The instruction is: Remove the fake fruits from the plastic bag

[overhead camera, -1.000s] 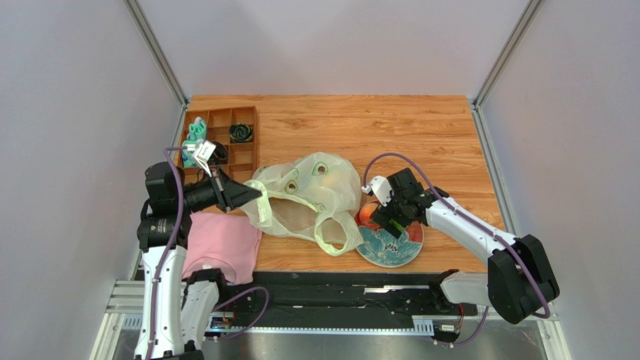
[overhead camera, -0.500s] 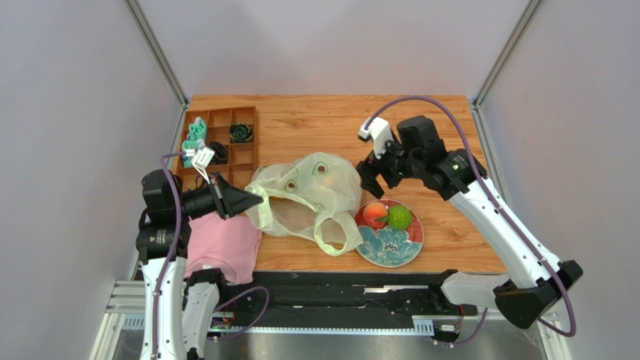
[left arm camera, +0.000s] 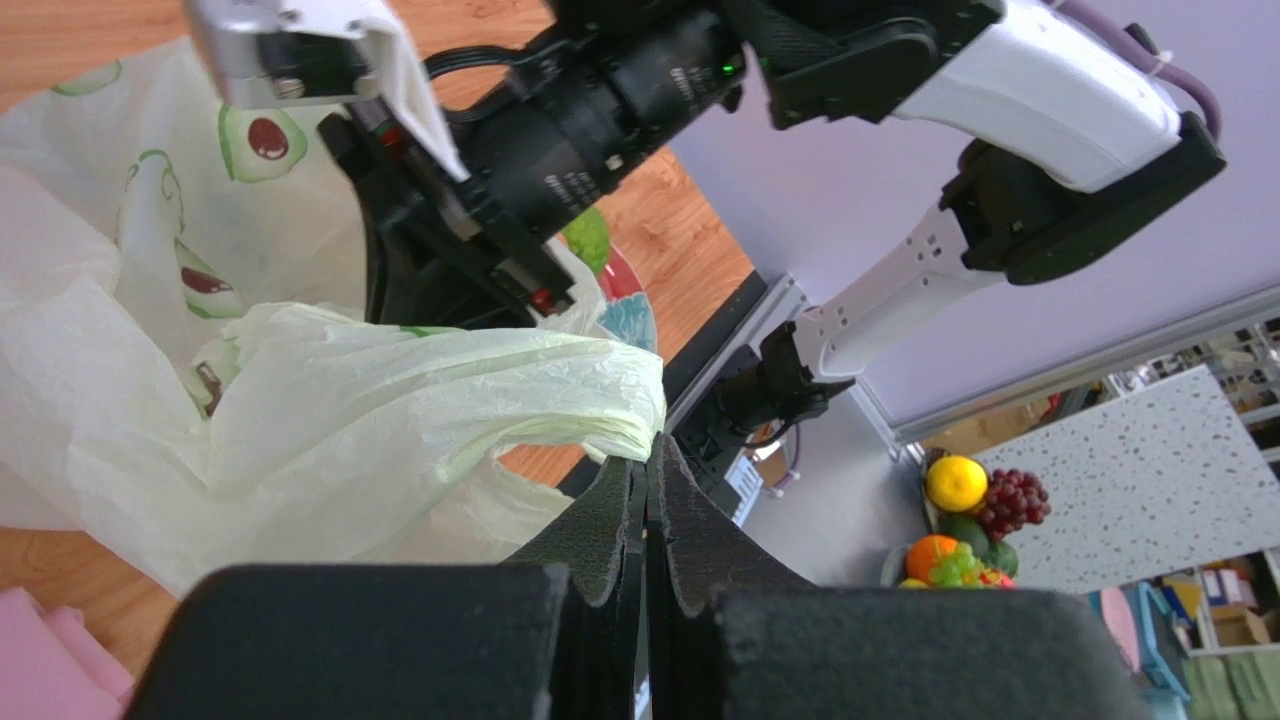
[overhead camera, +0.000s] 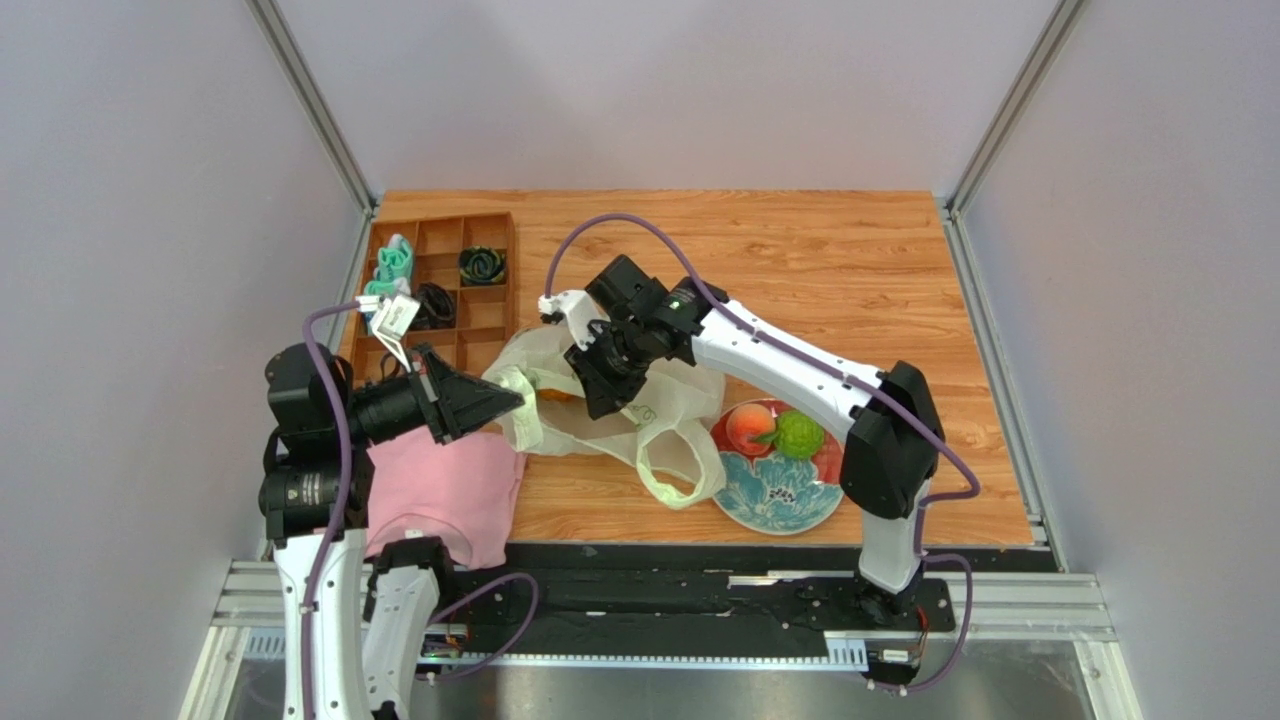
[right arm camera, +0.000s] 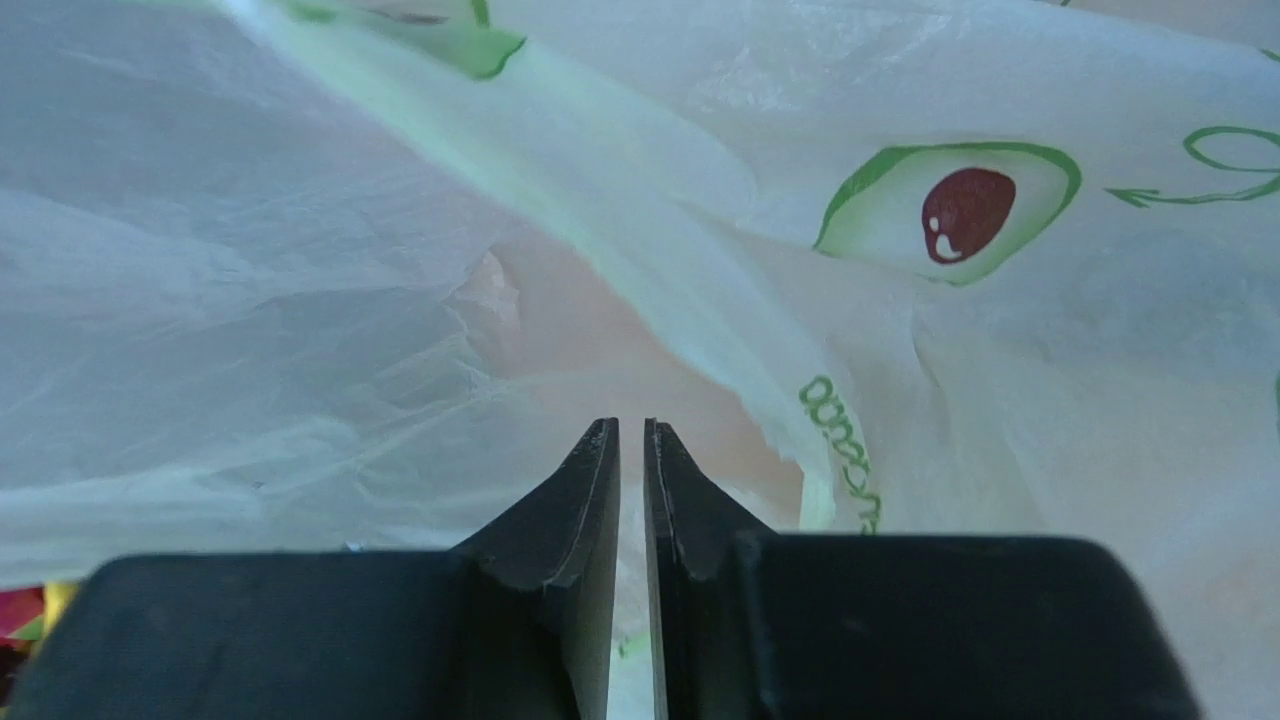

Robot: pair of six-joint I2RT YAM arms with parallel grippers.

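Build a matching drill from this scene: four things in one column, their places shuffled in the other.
Things:
1. peach
2. cloth
3. bag
4. wooden tray

Places:
A. far left corner of the table
B. pinched by the left gripper
C. on the plate
D. near left edge of the table

Pairs: 1-C, 2-D, 3-B, 4-A

**Illumination:** bright, even and diffuse, from above.
**Shadows:** soft and short on the bench (overhead camera: 842, 255).
**Glare:** none harsh. The plastic bag (left arm camera: 376, 405) glowed pale where light passed through it.
**Top view:** sharp throughout, with mild wide-angle splay at the edges.
**Wrist views:** the left hand (left arm camera: 649, 450) and right hand (right arm camera: 631, 435) were dark and soft-edged in the foreground. The distance in the left wrist view was fairly crisp.
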